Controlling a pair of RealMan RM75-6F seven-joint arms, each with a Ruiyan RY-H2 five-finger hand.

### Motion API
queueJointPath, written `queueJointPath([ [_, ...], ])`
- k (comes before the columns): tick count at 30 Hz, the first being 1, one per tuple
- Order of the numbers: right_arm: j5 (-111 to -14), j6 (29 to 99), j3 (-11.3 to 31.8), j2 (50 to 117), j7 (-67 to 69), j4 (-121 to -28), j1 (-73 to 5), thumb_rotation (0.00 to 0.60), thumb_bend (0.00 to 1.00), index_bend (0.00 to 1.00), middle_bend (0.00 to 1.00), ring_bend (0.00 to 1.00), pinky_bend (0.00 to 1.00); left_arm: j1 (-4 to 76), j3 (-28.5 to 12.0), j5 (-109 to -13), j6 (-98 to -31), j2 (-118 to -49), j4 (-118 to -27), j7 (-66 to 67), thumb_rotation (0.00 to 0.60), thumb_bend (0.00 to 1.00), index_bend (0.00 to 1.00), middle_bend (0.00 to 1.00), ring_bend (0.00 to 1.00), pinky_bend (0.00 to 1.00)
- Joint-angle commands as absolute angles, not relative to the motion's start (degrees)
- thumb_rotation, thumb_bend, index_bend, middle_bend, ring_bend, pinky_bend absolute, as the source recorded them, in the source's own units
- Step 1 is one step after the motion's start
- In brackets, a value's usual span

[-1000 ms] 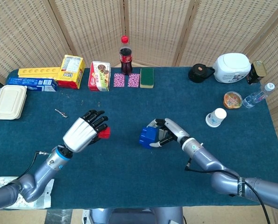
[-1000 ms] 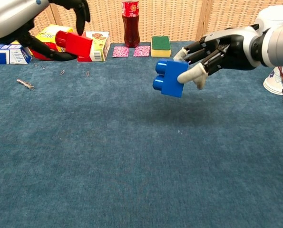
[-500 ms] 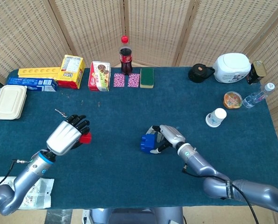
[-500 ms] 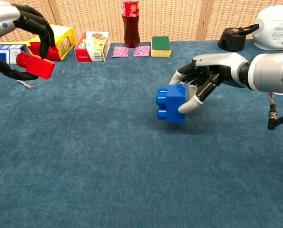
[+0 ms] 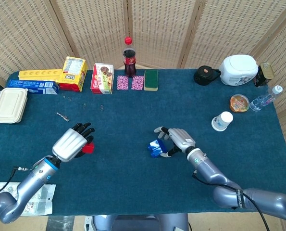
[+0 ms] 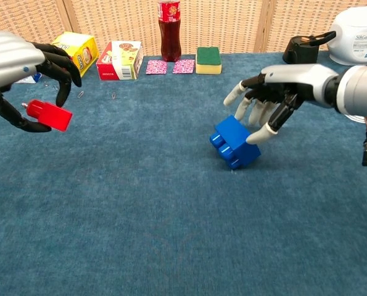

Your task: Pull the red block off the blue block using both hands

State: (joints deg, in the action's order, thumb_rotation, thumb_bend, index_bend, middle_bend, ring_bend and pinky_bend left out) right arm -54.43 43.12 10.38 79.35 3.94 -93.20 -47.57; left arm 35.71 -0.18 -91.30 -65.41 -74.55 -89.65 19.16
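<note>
Plainly held the red block [image 6: 49, 116] in the left hand [image 6: 24, 77], dark fingers curled over its top and a thumb under it, lifted clear of the blue cloth of the table [image 6: 171, 234] at the robot's left side. Showed in the head view as the same left hand [image 5: 71, 143] with the red block [image 5: 88, 147] peeking out past the fingertips. Spread wide at the right hand [image 6: 276, 92], fingers fanned apart above the blue block [image 6: 235, 142], one pale fingertip touching or just beside its upper right edge; gripped nothing. Lay tilted on the cloth, the blue block, studs facing left and down toward the camera, well apart from the red one. Seen from the head as the right hand [image 5: 177, 140] just beside the blue block [image 5: 155, 147]. Stood further out, along the far edge, a cola bottle [image 5: 129, 57], a green sponge [image 5: 151, 80] and a yellow box [image 5: 74, 73].
</note>
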Motion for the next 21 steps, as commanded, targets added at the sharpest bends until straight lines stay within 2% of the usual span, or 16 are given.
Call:
queueJointPath([
  [1,-54.6,44.22,11.91,76.27,4.81,-96.34,-46.63,0.6,0.21,0.2,0.33,0.37,0.32,37.31,-1.33,-89.12,-62.26,-76.02,-90.93,21.88,0.6,0.21,0.61,0.32,0.19,0.31],
  [6,-56.32,46.94,13.32,73.49,5.56,-99.57,-45.2,0.6,0.21,0.2,0.33,0.36,0.31,39.31,-2.58,-86.74,-58.61,-79.37,-90.43,25.23,0.6,0.2,0.61,0.32,0.19,0.31],
  [8,-57.11,47.87,13.9,72.52,6.14,-100.74,-44.61,0.6,0.21,0.2,0.33,0.36,0.31,40.42,-3.4,-85.04,-56.75,-81.52,-89.61,27.25,0.6,0.17,0.56,0.31,0.19,0.31],
  [13,-58.63,49.11,14.51,71.12,7.03,-102.21,-43.63,0.6,0.21,0.2,0.32,0.36,0.31,42.31,-5.15,-80.26,-53.49,-85.42,-88.27,31.88,0.6,0.08,0.32,0.26,0.13,0.29],
  [18,-59.57,49.68,14.58,70.21,7.67,-102.69,-42.81,0.6,0.21,0.2,0.32,0.36,0.31,43.69,-6.53,-75.79,-52.1,-87.9,-88.58,36.35,0.6,0.06,0.22,0.23,0.1,0.29],
  [21,-59.86,49.66,14.52,69.92,8.1,-102.45,-42.46,0.6,0.21,0.2,0.32,0.36,0.31,43.75,-7.43,-73.84,-52.69,-87.87,-89.72,36.83,0.6,0.06,0.2,0.23,0.1,0.29],
])
